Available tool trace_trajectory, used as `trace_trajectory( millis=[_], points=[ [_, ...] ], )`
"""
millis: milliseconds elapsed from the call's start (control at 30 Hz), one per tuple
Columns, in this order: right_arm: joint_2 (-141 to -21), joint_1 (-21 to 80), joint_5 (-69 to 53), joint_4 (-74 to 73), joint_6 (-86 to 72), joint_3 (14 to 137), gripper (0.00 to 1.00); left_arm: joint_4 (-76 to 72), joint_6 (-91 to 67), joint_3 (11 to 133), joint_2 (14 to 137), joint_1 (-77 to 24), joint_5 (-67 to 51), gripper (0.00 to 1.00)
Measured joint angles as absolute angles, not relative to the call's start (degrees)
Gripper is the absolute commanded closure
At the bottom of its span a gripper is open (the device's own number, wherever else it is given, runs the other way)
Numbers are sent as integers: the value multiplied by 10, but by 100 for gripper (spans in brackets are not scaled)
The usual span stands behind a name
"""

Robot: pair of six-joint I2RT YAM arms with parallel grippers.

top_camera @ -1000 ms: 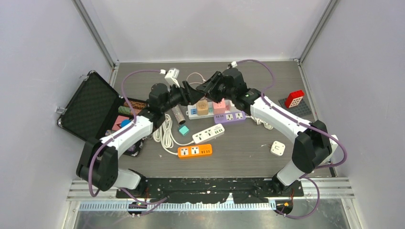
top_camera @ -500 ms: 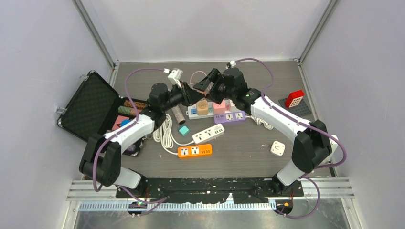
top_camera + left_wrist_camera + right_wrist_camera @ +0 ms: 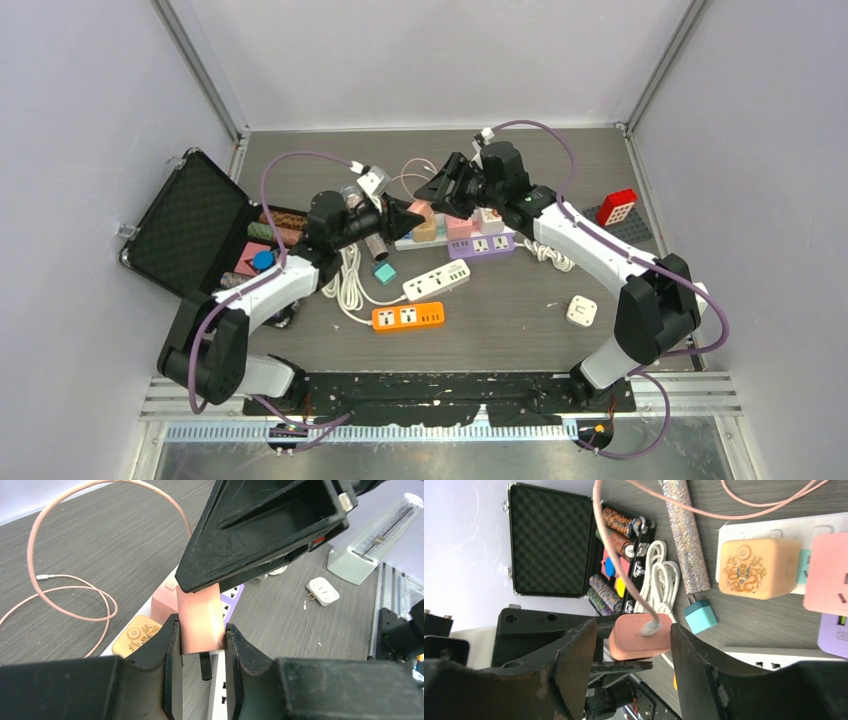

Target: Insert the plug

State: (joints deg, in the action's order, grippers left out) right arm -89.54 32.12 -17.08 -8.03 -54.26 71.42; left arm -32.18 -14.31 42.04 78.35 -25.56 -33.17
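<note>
My left gripper (image 3: 201,645) is shut on a pink plug (image 3: 200,625), with a dark prong pointing down between the fingers. It hangs above the white power strip (image 3: 220,680). A pink cable (image 3: 70,580) runs from the plug's back end. My right gripper (image 3: 633,630) is open, its jaws standing either side of the plug's (image 3: 641,636) back end with a gap on the left. In the top view both grippers, left (image 3: 405,215) and right (image 3: 435,188), meet over the strip (image 3: 405,241).
The white strip holds a tan adapter (image 3: 758,568) and a pink adapter (image 3: 825,575). A purple strip (image 3: 482,243), another white strip (image 3: 437,279) and an orange strip (image 3: 408,317) lie nearby. A teal cube (image 3: 700,616), glitter tube (image 3: 686,535), coiled white cable (image 3: 661,575) and open case (image 3: 190,222) are left.
My left gripper has closed on the pink plug and moved slightly toward the near side, over the white strip. My right gripper has barely moved and stays around the plug's back.
</note>
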Motion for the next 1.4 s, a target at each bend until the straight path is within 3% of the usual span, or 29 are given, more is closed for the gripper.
trace_trajectory(
  millis=[167,467,767,1200,1400],
  points=[
    [-895,320,-207,-69,-542,710,33,-335,-111,405,778,-255,-333,100],
    [-895,317,-231,-60,-543,702,34,-349,-97,390,769,-255,-331,100],
    [-900,323,-244,-66,-540,702,25,-385,-98,383,758,-255,-302,100],
    [-906,325,-252,-40,-561,692,31,-406,-97,369,752,-255,-304,100],
    [-906,325,-254,-30,-571,691,47,-415,-88,362,752,-255,-313,100]
  ],
)
